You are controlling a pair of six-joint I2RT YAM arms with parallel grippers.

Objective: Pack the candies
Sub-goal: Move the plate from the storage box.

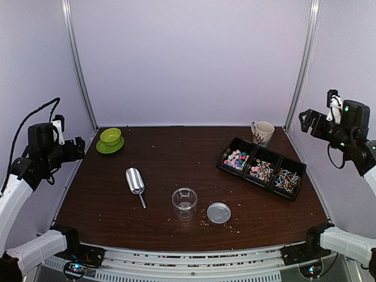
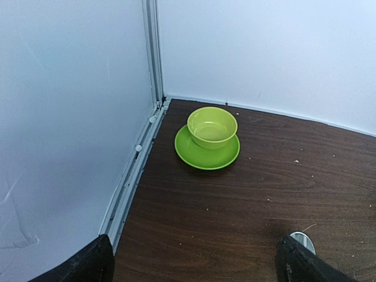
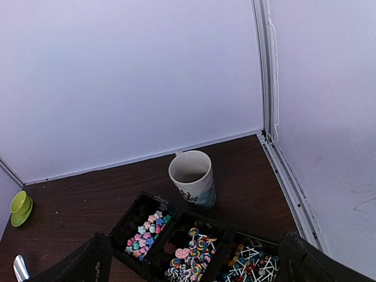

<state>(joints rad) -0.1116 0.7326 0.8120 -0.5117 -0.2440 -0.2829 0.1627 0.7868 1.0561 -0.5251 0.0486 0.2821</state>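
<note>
While idling with left gripper (image 2: 195, 247) and right gripper (image 3: 195, 238) both spread wide and empty, well out to either side of the black tray (image 1: 225, 155), probably best fetching the metal scoop (image 1: 135, 181) far left of the tray, aiming for the clear cup (image 1: 184, 200) nearer and left of it, digging shallowly into the candies (image 1: 236, 158) in the tray's left-end compartment. Working between pale walls (image 1: 188, 59), over a dark table (image 1: 170, 153), ignoring crumbs (image 1: 205, 223).

Metal scoop (image 2: 303, 238), only one end above the left wrist view's bottom edge; black tray (image 3: 134, 210), near side cut off; candies (image 1: 236, 157), individually indistinct from above.
</note>
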